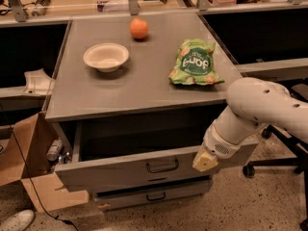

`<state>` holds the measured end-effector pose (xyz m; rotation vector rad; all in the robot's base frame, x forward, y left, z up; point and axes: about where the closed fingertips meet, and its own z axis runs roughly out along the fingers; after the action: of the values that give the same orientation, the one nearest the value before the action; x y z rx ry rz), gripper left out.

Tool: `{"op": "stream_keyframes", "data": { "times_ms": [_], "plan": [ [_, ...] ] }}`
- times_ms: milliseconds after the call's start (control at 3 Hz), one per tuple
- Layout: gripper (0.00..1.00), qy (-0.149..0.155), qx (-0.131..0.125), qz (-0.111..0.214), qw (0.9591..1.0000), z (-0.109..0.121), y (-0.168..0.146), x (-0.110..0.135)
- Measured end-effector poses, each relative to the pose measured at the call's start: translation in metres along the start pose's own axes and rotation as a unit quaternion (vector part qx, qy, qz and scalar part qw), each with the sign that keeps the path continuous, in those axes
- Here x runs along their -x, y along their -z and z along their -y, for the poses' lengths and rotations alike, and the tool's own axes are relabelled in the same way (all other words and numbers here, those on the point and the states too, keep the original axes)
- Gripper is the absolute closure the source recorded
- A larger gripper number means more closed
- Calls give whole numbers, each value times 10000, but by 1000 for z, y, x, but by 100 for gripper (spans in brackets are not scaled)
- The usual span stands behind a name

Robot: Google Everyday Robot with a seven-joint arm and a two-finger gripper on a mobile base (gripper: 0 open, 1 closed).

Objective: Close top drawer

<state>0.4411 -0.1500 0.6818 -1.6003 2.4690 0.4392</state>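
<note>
The top drawer (120, 170) is a wide grey drawer pulled out from under the grey cabinet top. Its dark loop handle (162, 166) sits at the centre of the front. The inside looks dark and empty. My gripper (205, 161) is at the end of the white arm (260, 107) that comes in from the right. It is against the right part of the drawer front, right of the handle. Its white body and pale tan tips show.
On the cabinet top (144, 81) are a white bowl (106, 57), an orange (139, 28) and a green snack bag (194, 63). A lower drawer (154, 194) is below. A cardboard box (29, 165) is at the left; a chair base (269, 162) is at the right.
</note>
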Motion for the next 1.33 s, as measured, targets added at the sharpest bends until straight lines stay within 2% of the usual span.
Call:
{"op": "stream_keyframes", "data": {
  "times_ms": [333,1333],
  "plan": [
    [100,-27,20,13,10000,1,-2,0],
    [100,-171,-252,368,9989,31,-5,28]
  ]
}}
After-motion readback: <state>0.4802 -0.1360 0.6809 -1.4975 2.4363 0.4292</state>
